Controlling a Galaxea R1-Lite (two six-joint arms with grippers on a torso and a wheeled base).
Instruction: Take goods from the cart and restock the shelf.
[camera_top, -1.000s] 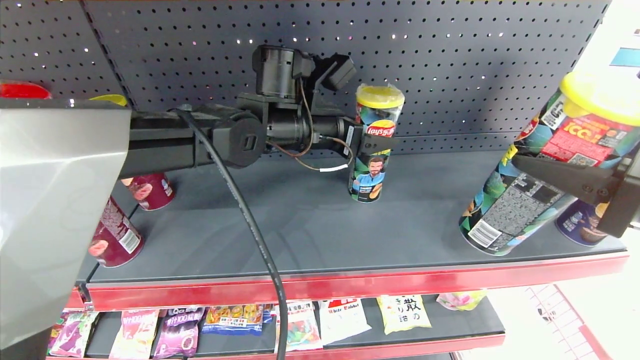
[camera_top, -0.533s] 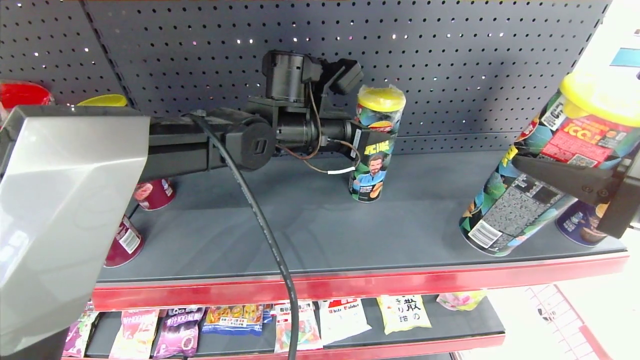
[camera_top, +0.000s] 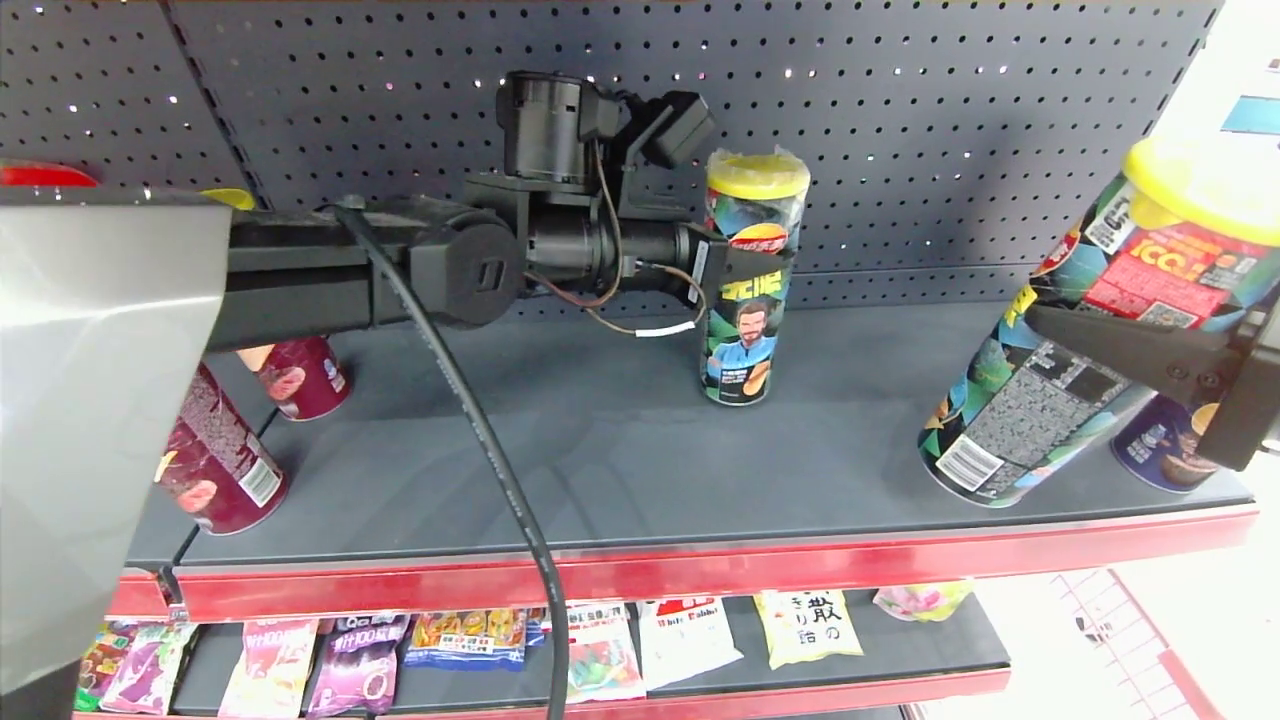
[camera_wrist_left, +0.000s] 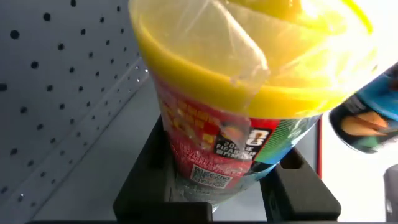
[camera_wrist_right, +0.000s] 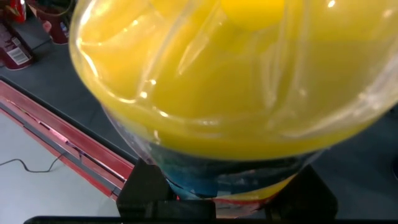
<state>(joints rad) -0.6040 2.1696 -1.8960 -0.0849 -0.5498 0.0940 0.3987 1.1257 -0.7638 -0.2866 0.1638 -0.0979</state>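
chip can, lidded, upright in left claw

**Cans we see only partly**

We lose the tilted can and right gripper at the right edge; they cover most of a blue can. The left arm hides two maroon cans' tops, the left gripper part of the upright can.

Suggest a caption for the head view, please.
Left hand holds a chip can upright on the shelf; right hand, a second can tilted at its front.
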